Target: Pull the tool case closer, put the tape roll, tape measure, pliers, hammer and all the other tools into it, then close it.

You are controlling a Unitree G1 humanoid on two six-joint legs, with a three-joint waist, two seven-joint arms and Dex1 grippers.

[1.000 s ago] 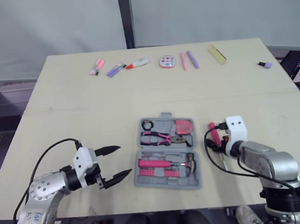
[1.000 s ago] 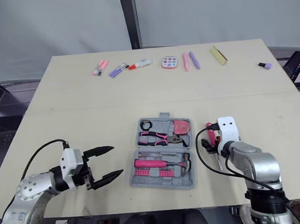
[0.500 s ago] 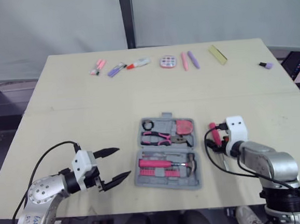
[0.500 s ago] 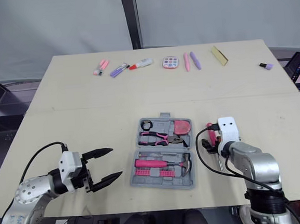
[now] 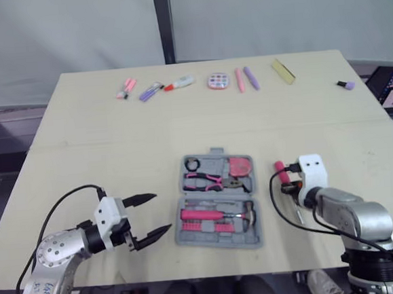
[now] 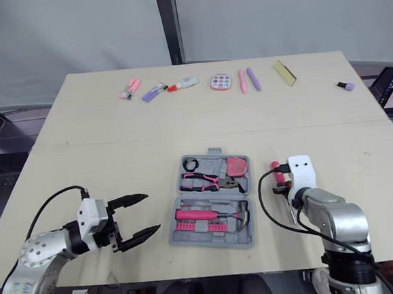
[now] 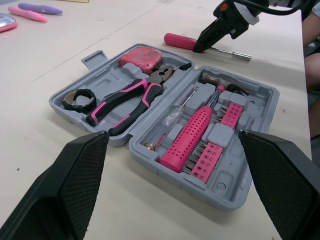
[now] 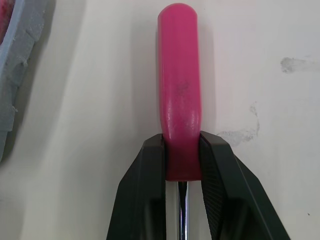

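Your right gripper [image 8: 181, 144] is pinched on the screwdriver [image 8: 180, 100], its two fingers pressing the pink handle at the end where the metal shaft begins. The rest of the handle points forward, past the fingertips. The screwdriver lies on the table [image 5: 115, 146], and the tool case [image 5: 216, 203] sits open just to the left of this gripper, apart from it.

Your left gripper [image 5: 163, 211] hovers with its fingers spread wide and holds nothing. The case's near left corner is just ahead of its fingertips.

Over the past second little has moved. The left gripper dropped slightly and then held. The right wrist shifted a touch outward, while the pink handle shows at the same spot on the table. This suggests the grasp is made but the lift has not begun.

Inside the case, seen beyond the left gripper's fingers:
- The tape roll [image 7: 80, 99], pliers [image 7: 127, 100] and tape measure [image 7: 141, 56] sit in the far half.
- The hammer [image 7: 192, 135] sits in the near half.

The screwdriver looks like the last loose tool. Once you seat it, what is left is to shut the lid. Take the pens and other small items [image 5: 239, 79] far ahead of both grippers as no part of the kit.
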